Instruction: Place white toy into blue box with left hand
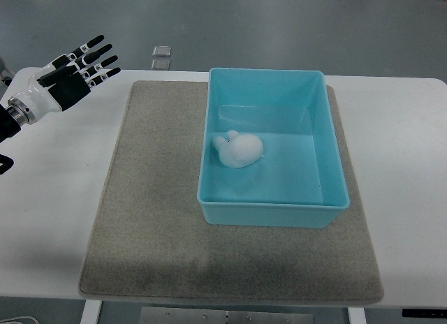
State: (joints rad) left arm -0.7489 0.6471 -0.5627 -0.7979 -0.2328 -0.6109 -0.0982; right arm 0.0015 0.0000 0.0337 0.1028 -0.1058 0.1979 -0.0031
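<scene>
1. Grey felt mat (154, 226) covers the counter (49, 226) centre, reaching its near edge.
2. Small white rounded plush toy (238, 149) lies in the light-blue plastic box (272, 216), left side. Prob. light, soft, squashy; grip round the body.
3. Left hand (73, 71), far-left corner: fingers spread, holding nothing.

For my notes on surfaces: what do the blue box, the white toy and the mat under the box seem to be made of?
Rectangular light blue box: probably hard plastic; smooth, slightly glossy walls. Small white rounded toy: perhaps soft rubber or foam; matte, no clear sign. Grey-beige rectangular mat: looks like felt or fabric; dull, fuzzy texture.
</scene>
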